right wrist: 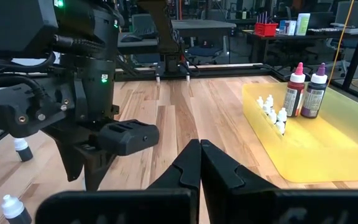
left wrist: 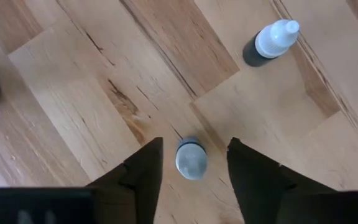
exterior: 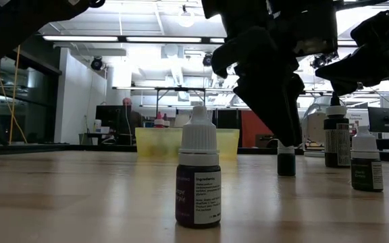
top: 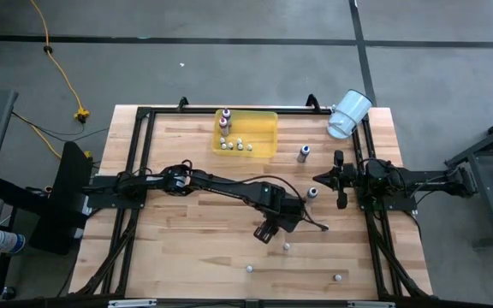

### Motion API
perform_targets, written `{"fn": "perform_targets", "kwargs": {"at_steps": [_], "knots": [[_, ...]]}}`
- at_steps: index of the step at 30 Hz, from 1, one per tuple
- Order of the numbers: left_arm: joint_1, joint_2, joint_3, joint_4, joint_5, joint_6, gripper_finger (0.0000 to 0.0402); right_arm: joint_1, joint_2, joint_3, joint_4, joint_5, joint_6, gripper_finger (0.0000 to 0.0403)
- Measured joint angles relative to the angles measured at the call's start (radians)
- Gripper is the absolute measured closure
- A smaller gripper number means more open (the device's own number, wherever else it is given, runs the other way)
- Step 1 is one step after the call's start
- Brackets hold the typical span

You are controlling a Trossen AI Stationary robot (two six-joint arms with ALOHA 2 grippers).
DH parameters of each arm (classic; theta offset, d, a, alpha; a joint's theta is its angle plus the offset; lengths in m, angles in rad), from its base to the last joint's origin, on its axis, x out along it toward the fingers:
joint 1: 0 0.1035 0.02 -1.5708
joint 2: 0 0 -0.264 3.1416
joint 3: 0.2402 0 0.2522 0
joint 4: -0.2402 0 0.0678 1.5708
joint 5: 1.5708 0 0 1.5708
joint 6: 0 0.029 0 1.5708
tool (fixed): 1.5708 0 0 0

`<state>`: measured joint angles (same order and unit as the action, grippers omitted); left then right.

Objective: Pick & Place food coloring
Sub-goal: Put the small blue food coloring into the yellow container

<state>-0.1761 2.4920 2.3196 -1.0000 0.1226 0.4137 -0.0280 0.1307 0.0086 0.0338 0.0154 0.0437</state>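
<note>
Left gripper (top: 265, 233): mine, reaching over the middle of the table toward its near edge, fingers (left wrist: 143, 171) partly open and closing, nothing gripped.

Bottle under it (left wrist: 191, 159): one small bottle stands upright on the wood right between my two fingers; the left wrist view shows bare gaps on both sides of its pale cap.

Right gripper (right wrist: 199, 163): my other arm sits by the table's right edge, fingers pressed together, nothing in them.

Tray (top: 266, 145): one yellow tray at the far edge, near the middle.

Bottles in the tray: I count two taller ones (right wrist: 296, 89) standing at one end, one red-bodied and one dark, and about seven tiny pale ones (top: 233, 144) in a loose bunch beside them.

Bottles loose on the table: apart from the one between my fingers, five that I can pick out from above. One dark one (top: 304, 153) between the tray and the right arm, one (top: 312, 193) just beside the right arm, one pale dot (top: 287, 247) near my left gripper, and two (top: 250, 268) more close to the near edge, the second (top: 338, 277) toward the right corner.

Low view: four dark-bodied bottles with white caps stand upright, the nearest (exterior: 198, 177) with a purple label.

Cup (top: 348, 114): one light blue cup, lying on its side at the far right corner.
</note>
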Motion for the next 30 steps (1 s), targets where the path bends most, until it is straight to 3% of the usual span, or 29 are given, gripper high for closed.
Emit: {"fn": "perform_targets", "kwargs": {"at_steps": [30], "knots": [[-0.001,0.011,0.001,-0.003,0.002,-0.038,0.0376,0.0,0.0,0.0,0.0,0.0,0.0,0.0402]]}}
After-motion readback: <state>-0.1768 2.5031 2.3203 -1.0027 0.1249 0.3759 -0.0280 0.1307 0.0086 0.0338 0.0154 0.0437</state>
